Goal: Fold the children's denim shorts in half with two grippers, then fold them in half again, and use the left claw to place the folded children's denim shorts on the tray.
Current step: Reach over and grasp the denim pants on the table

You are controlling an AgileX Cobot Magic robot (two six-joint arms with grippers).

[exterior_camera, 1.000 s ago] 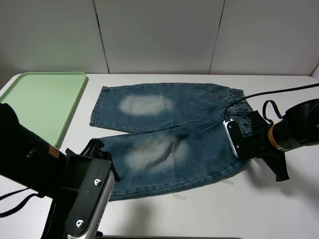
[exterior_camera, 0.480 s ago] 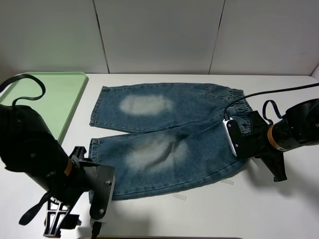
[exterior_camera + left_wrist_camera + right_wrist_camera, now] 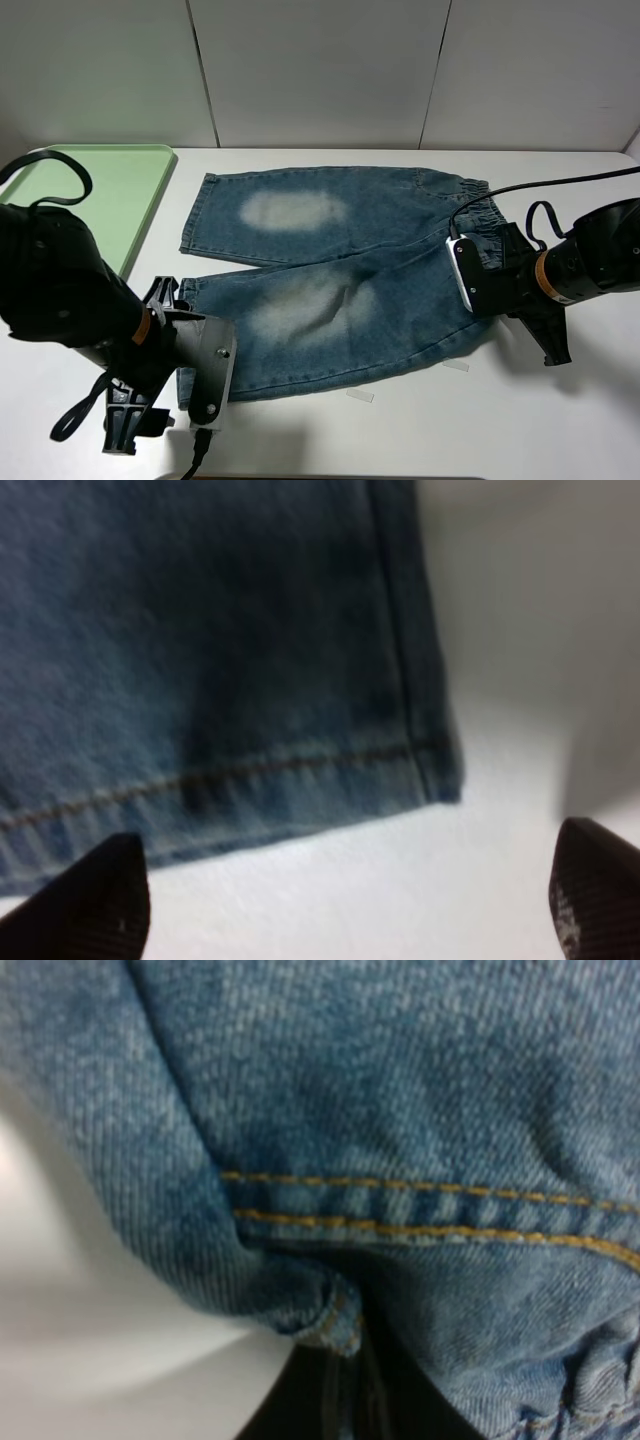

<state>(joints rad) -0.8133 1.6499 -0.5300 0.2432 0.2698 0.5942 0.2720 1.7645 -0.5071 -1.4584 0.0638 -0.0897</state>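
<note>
The children's denim shorts [image 3: 330,270] lie spread flat on the white table, waistband to the right and both legs pointing left. My left claw [image 3: 197,345] sits low at the hem of the near leg. In the left wrist view the left claw [image 3: 345,915] is open, its two dark fingertips [image 3: 100,905] wide apart just short of the hem corner [image 3: 420,770], nothing between them. My right gripper [image 3: 468,275] is shut on the shorts at the waistband end. The right wrist view shows a fold of denim [image 3: 335,1310] pinched in its jaws. The pale green tray [image 3: 90,200] lies at the far left.
Two small white tape strips [image 3: 360,396] lie on the table near the shorts' front edge. A white panelled wall stands behind the table. A black cable [image 3: 560,185] runs from the right arm across the right side.
My left arm has dropped down and swung in toward the near leg's hem, and its jaws have narrowed a little. The right gripper has stayed shut at the waistband.
</note>
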